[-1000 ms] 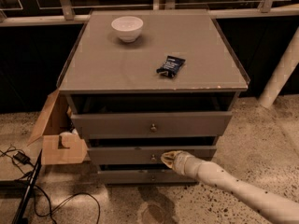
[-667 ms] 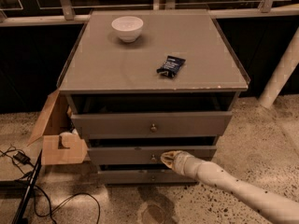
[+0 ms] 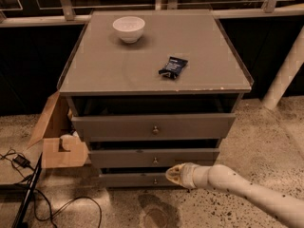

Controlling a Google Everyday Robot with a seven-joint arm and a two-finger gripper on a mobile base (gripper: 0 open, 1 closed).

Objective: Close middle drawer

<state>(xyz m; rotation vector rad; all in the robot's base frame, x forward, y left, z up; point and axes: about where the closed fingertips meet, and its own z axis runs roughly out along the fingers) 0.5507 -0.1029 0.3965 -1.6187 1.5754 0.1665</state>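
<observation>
Currently my hand (image 3: 172, 174) sits low, just below the middle drawer (image 3: 194, 156) and right of its knob (image 3: 155, 160), probably lining up a push on that flat front. It's clenched. The drawer is pulled out, with a dark gap above it: not closed yet, I'd say. Fronts are plain matte grey wood with small round knobs. The top drawer (image 3: 190, 125) juts out too. On the smooth bench (image 3: 95, 75) are a white round bowl (image 3: 128, 29) and a dark crinkly packet (image 3: 173, 67).
</observation>
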